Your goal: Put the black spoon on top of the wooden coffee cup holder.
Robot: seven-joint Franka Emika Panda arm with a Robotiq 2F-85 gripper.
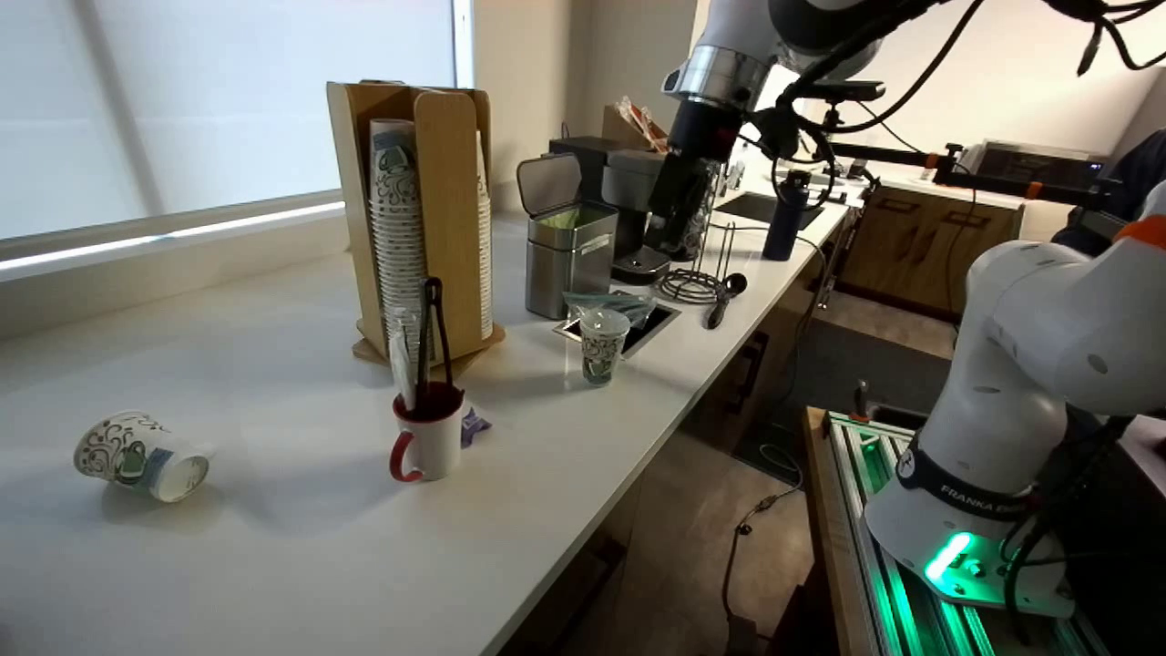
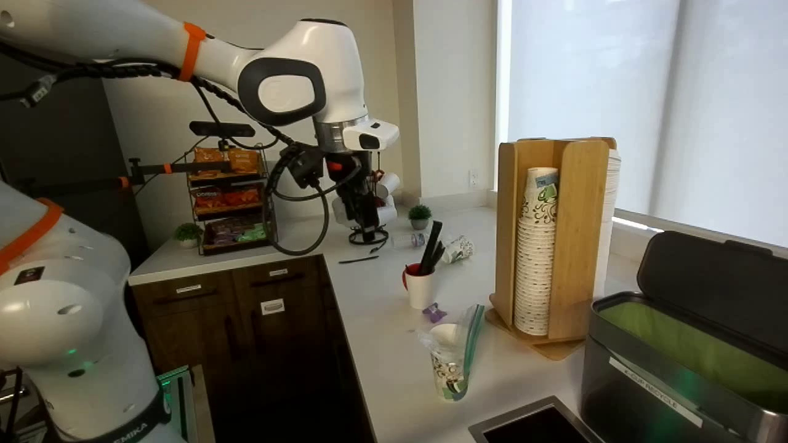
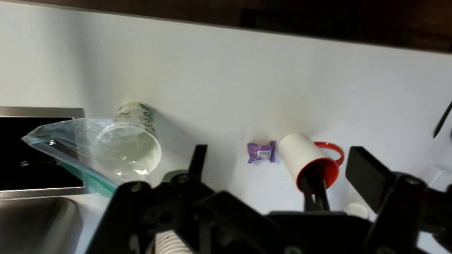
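The wooden cup holder (image 1: 451, 219) stands upright with stacked white cups and also shows in an exterior view (image 2: 578, 240). In the wrist view only some of its cups (image 3: 171, 243) show behind the gripper. A black spoon (image 1: 726, 299) lies beside a wire stand near the counter edge. A thin black utensil (image 2: 358, 259) lies on the counter; I cannot tell its kind. A white mug with red inside (image 1: 442, 437) holds black utensils (image 2: 432, 249). My gripper (image 3: 282, 167) is open and empty, high above the counter, with the mug seen between its fingers in the wrist view.
A patterned cup with a clear bag (image 2: 449, 363) stands by a metal-framed opening (image 3: 42, 113). A metal canister (image 1: 572, 260) with its lid up is close to the holder. A purple wrapper (image 3: 261, 151) lies by the mug. A patterned cup (image 1: 141, 456) lies on its side.
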